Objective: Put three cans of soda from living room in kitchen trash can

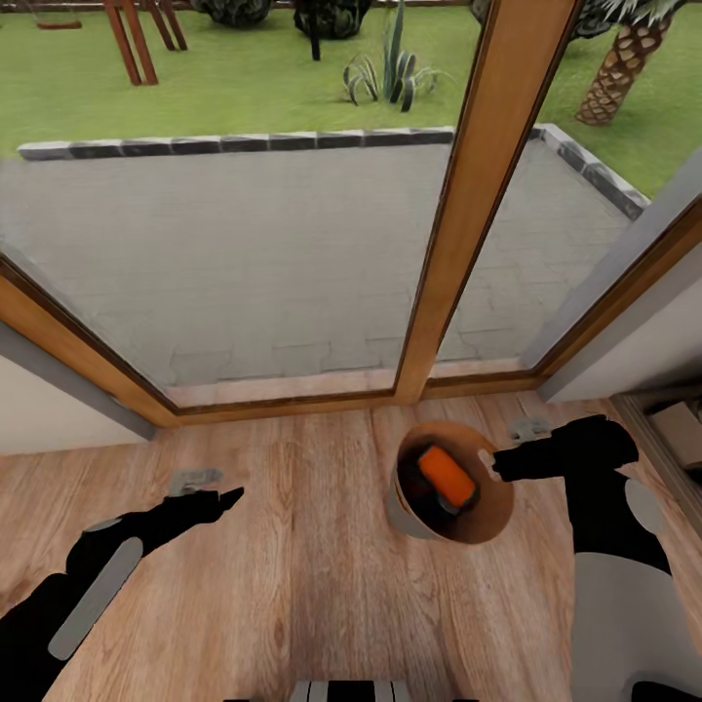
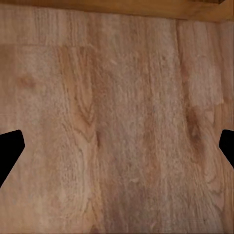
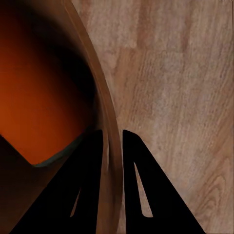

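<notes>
**Ana:** Down on the plank floor [image 1: 292,585], by the wood-framed glass doors [image 1: 458,214], the head view is showing the tash can [image 1: 405,512] being held by its rim. The right gripper [image 1: 490,463] is pinching that rim on the side nearest its arm, and an orange can of soda [image 1: 447,476] is lying tilted inside. The bin itself is looking about upright, its mouth turned toward the camera.

**Ben:** And the left gripper [image 1: 232,499]?

**Ana:** It is hanging over bare floor, well apart from the bin. Its wrist view is showing two dark tips at opposite edges with only floorboards [image 2: 117,126] between, so those jaws are standing wide apart and holding nothing.

**Ben:** What is the right wrist view giving us?

**Ana:** The jaws are clamped on the thin bin wall [image 3: 109,146], one finger [image 3: 85,185] inside and one outside. The orange can [image 3: 39,97] is sitting close against the inner side.

**Ben:** So the worry?

**Ana:** I am judging a one-sided pinch on a thin rim as weak. If the bin is swinging during the drive to the kitchen, it could slip out or tilt, and the soda could roll out onto the floor. I cannot tell whether other cans are lying beneath the orange one.
</notes>
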Controlling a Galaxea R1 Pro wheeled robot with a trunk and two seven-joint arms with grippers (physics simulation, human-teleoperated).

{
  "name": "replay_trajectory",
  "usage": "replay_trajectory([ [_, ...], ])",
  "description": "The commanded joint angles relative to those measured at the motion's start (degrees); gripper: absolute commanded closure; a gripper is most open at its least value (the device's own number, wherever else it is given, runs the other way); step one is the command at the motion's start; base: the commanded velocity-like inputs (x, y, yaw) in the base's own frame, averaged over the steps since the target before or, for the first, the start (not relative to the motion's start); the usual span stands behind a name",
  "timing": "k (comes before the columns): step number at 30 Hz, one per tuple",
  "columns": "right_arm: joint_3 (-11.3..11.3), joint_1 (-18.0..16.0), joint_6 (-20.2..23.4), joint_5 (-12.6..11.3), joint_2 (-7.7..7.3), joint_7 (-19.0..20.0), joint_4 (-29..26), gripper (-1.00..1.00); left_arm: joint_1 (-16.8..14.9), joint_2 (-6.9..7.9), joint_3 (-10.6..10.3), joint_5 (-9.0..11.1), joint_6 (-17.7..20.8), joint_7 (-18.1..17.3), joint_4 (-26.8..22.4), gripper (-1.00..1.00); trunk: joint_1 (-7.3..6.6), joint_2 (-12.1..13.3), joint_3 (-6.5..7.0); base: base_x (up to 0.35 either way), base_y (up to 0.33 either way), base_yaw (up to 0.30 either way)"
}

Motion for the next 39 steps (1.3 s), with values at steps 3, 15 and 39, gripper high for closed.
replay_trajectory([
  [3, -1.84, 0.11, 0.04, -0.51, -0.02, 0.24, -0.48, 1.00, 0.85, -1.01, 0.09, -1.18, -0.86, 0.06, 0.53, -1.00, 0.00, 0.00, 0.00, 0.000, 0.000, 0.000],
  [15, -5.13, 1.16, -4.58, -4.18, 0.26, -0.02, -0.88, 1.00, 3.58, -1.57, 0.01, -1.88, -6.95, 0.08, 5.46, -1.00, 0.00, 0.00, 0.00, 0.000, 0.000, 0.000],
  [39, -12.50, 9.14, -30.14, -19.98, 0.59, -5.82, -1.26, 1.00, 3.61, -1.59, -0.50, -2.24, -16.32, -0.16, 13.84, -1.00, 0.00, 0.00, 0.00, 0.000, 0.000, 0.000],
])
